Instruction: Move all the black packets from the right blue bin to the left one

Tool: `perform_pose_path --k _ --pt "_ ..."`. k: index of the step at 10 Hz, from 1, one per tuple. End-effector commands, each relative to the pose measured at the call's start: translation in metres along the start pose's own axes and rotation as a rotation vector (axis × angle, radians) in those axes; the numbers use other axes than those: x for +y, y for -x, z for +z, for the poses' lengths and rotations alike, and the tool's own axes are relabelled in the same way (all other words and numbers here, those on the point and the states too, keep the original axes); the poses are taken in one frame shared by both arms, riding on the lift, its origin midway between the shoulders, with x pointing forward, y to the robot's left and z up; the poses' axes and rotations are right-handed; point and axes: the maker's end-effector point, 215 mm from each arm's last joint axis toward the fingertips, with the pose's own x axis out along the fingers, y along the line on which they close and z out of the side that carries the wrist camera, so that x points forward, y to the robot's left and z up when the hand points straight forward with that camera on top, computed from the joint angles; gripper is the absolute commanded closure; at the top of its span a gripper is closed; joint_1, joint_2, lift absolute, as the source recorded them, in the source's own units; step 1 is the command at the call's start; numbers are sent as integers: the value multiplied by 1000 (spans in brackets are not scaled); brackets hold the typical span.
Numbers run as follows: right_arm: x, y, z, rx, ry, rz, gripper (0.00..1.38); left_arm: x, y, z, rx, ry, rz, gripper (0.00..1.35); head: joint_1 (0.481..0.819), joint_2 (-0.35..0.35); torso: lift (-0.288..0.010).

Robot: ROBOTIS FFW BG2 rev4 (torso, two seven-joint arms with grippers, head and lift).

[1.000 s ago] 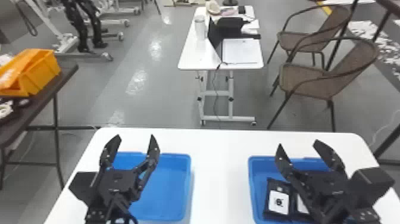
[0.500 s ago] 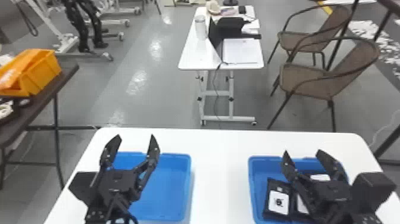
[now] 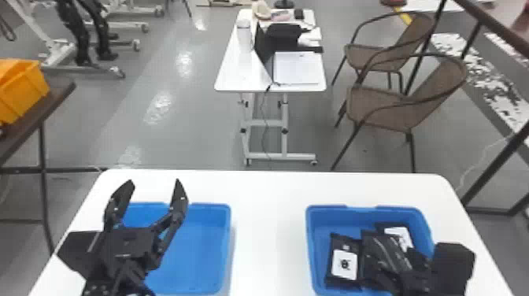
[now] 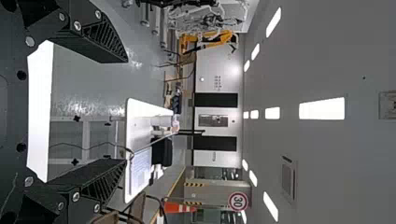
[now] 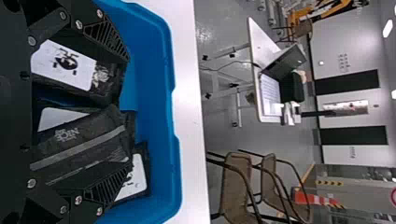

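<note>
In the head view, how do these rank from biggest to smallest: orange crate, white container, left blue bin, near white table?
Near white table
Left blue bin
Orange crate
White container

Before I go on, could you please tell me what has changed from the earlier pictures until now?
The right gripper has come down over the black packets in the right bin, its fingers still open. The head view has also swung slightly to the robot's right, shifting everything left in it. The left gripper stays open over the left bin; packets still lie in the right one.
</note>
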Motion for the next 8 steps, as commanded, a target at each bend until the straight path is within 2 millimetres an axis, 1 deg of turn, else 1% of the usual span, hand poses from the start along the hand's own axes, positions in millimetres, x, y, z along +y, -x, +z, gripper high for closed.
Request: perform_pose_path --k 1,2,3,4,6,7,8 --pt "-12 -7 -27 79 -1 -9 259 0 -1 1 -2 0 -1 280 695 25 0" --pt "-17 -10 -40 108 3 -18 259 0 0 -2 3 0 0 282 695 18 0" --pt "-23 -11 -50 131 18 -29 259 0 -1 1 -2 1 0 282 695 11 0" --pt "-33 -8 -58 156 33 -47 259 0 0 -1 3 1 0 282 695 7 0" --pt "-53 -1 -59 176 78 -93 254 1 0 -2 4 2 2 282 695 -13 0" --pt "-64 -4 -63 193 84 -107 254 2 1 -2 4 2 4 282 695 -29 0" --pt "-67 -12 -61 197 97 -95 254 2 1 -3 6 2 4 282 695 -43 0"
